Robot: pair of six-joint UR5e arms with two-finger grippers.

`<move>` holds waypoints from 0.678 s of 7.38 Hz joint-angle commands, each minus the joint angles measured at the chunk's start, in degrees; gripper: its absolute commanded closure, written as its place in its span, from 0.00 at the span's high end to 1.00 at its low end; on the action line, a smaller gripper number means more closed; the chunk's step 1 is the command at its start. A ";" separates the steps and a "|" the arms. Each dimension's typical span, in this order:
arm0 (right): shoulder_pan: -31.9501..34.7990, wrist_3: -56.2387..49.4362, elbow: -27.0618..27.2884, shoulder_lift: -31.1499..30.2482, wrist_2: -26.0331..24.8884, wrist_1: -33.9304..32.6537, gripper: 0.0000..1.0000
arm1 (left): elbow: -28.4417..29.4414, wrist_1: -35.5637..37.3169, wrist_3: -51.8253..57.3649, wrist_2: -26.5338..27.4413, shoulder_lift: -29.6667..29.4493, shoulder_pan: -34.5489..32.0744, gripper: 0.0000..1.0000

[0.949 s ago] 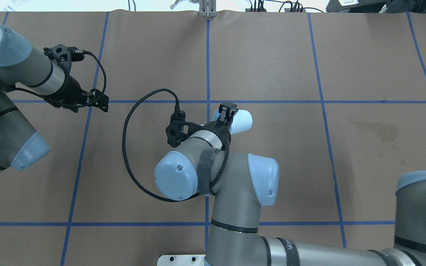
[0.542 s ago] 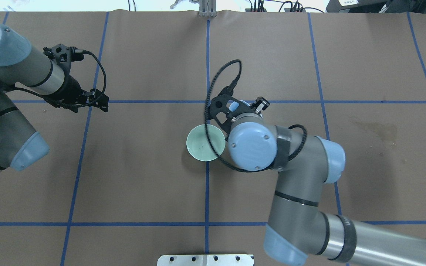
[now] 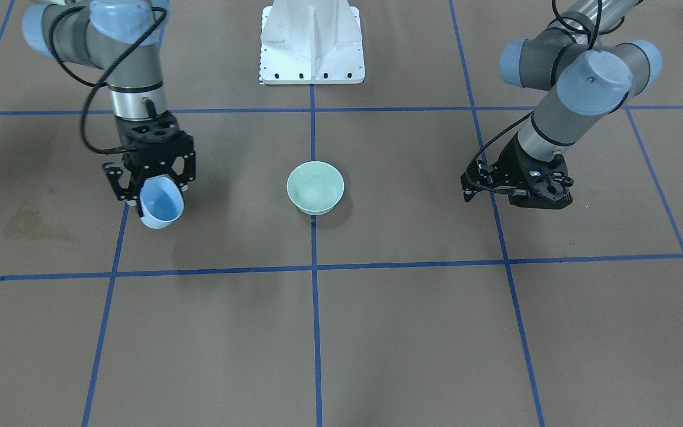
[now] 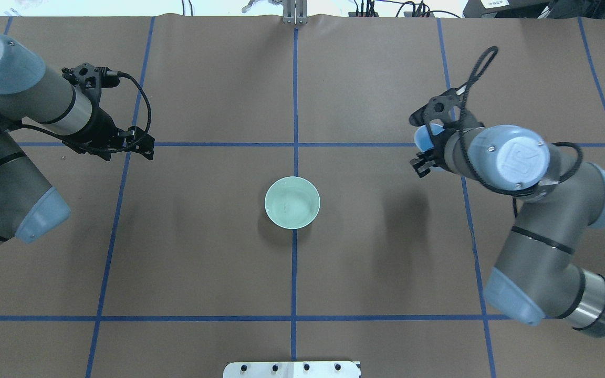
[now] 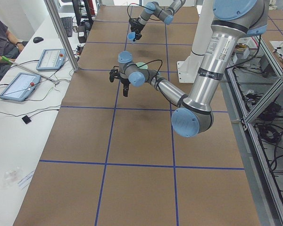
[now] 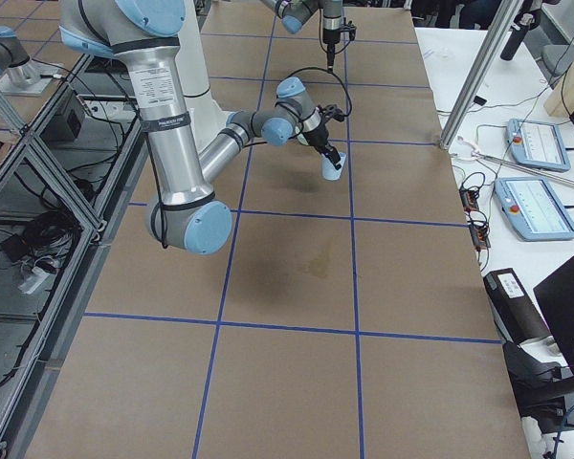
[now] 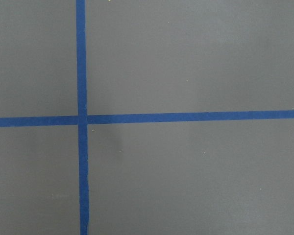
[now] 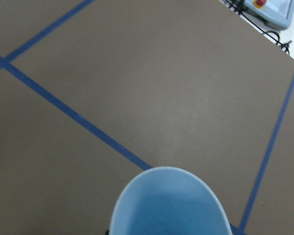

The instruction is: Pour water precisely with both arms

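My right gripper (image 3: 155, 187) is shut on a light-blue cup (image 3: 161, 206) and holds it tilted above the table, well off to the robot's right of the bowl. The cup also shows in the overhead view (image 4: 421, 137) and at the bottom of the right wrist view (image 8: 169, 205). A pale green bowl (image 4: 292, 202) stands at the table's middle on the blue centre line. The water (image 3: 318, 191) shows only as faint whitish glints inside the bowl. My left gripper (image 4: 145, 144) is open and empty, far to the bowl's left over a tape crossing.
A dark damp stain (image 4: 539, 184) marks the brown paper near the right arm. Blue tape lines (image 7: 82, 120) divide the table into squares. The white pedestal (image 3: 312, 41) stands at the robot's edge. Operator tablets (image 6: 526, 206) lie past the far edge.
My right arm has swung from over the bowl out to the right, carrying the cup, so the bowl is uncovered. The left arm has not moved.
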 commanded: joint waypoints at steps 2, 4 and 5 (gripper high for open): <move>7.11 2.36 -1.07 -19.66 8.27 26.17 0.36 | 0.02 -0.06 -1.43 0.00 0.01 0.06 1.00; 8.79 8.30 -3.62 -25.42 10.01 36.86 0.37 | -0.16 0.12 -1.51 -0.18 -0.07 -0.02 1.00; 8.97 10.69 -7.56 -26.56 10.11 43.34 0.38 | -0.24 0.21 -1.51 -0.26 0.01 -0.03 1.00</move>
